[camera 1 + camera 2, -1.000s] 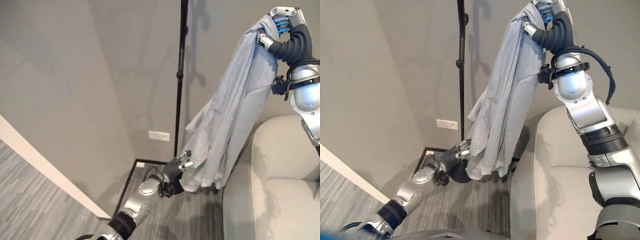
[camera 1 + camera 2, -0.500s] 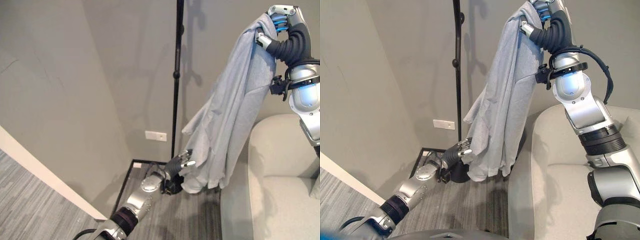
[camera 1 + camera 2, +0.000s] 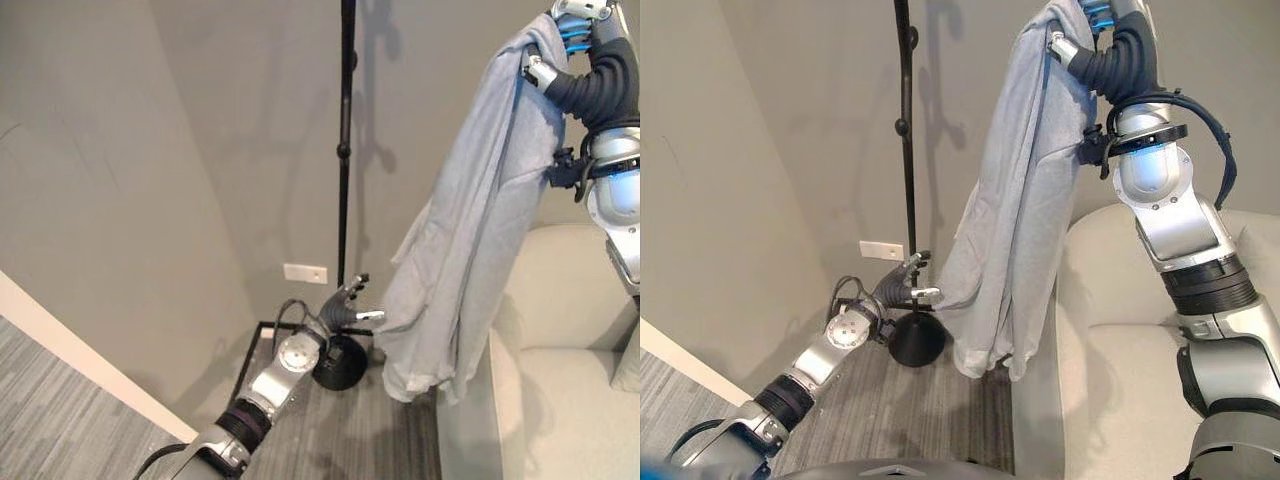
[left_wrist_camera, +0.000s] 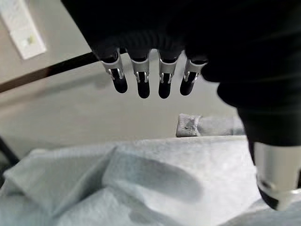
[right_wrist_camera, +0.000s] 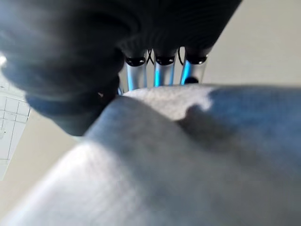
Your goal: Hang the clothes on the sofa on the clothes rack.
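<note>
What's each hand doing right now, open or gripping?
Left hand: open, fingers straight, beside the hanging grey garment, low down.
Right hand: shut on the garment's top, holding it up high.

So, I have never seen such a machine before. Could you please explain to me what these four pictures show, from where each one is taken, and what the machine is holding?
This is a humanoid robot with two silver arms ending in finger hands. The two wide pictures come from a stereo camera on its head, so they show one scene from slightly different places. The two close pictures come from cameras on its wrists, looking along each hand.

The right hand is raised high, with its fingers curled into the top of a light grey garment, which hangs down in front of a pale sofa. The right wrist view shows that cloth draped over the fingers.

The left hand reaches low, fingers straight, next to the garment's lower edge; its wrist view shows the cloth just below the fingers, not pinched.

The black pole on a round base is the clothes rack, standing by the grey wall.
</note>
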